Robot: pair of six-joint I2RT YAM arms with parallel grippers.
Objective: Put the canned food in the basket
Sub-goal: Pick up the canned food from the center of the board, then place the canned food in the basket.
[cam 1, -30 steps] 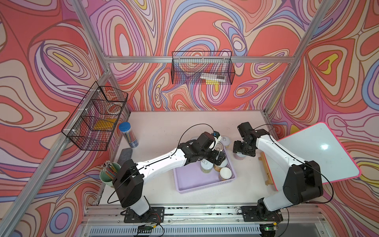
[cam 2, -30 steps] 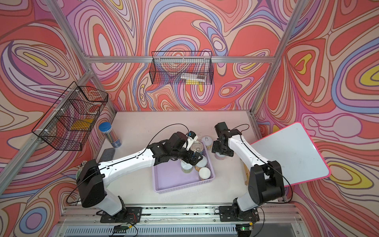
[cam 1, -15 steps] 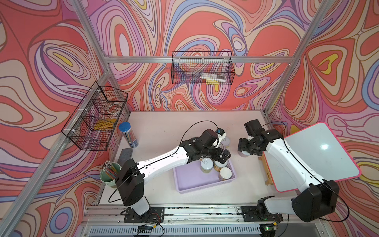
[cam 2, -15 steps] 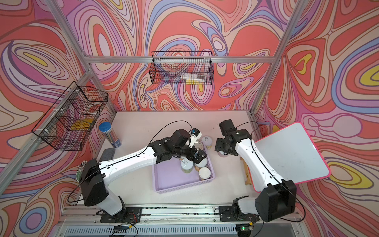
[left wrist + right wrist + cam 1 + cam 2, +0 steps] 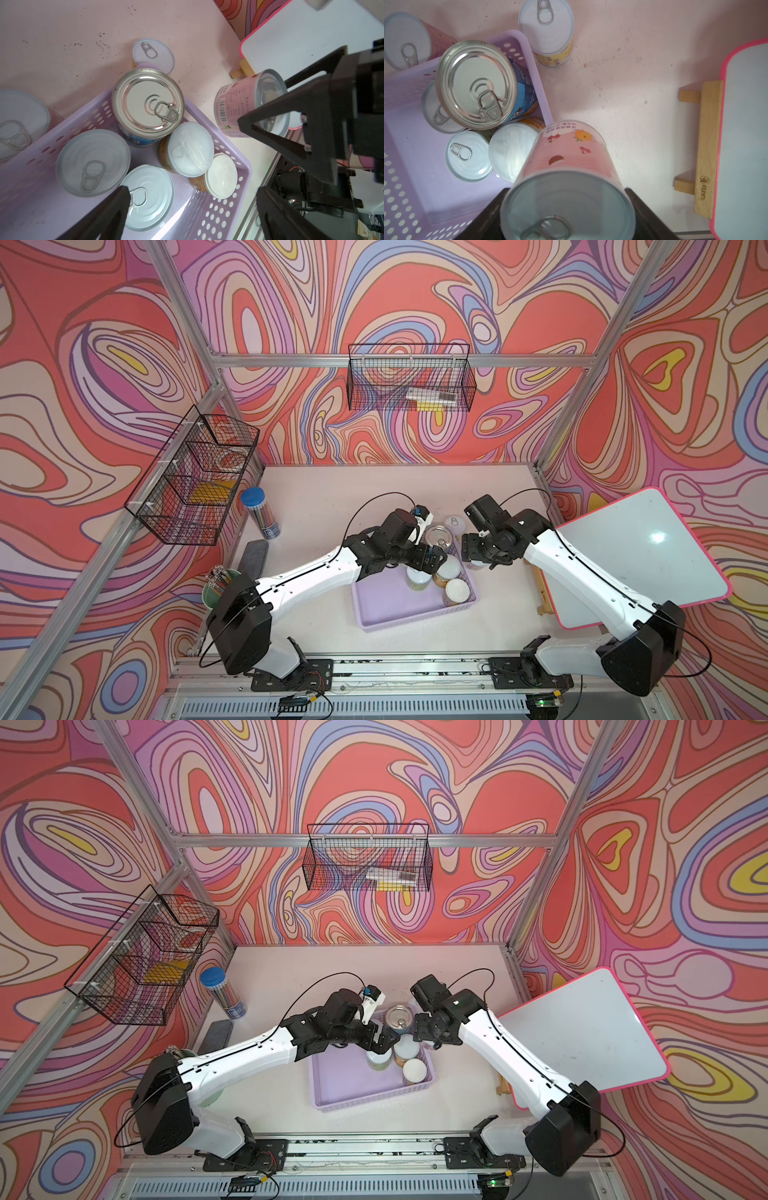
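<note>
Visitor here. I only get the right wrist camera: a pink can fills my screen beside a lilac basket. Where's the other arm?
Observer: The left gripper hangs over the basket, jaws wide open, holding nothing.
Operator: I count four cans in there. Right?
Observer: Five. Your pink can hides a small can tucked in the basket's corner.
Operator: Anything around besides cans?
Observer: Yes, a clear tube with a blue cap stands at the left edge of the table.
</note>
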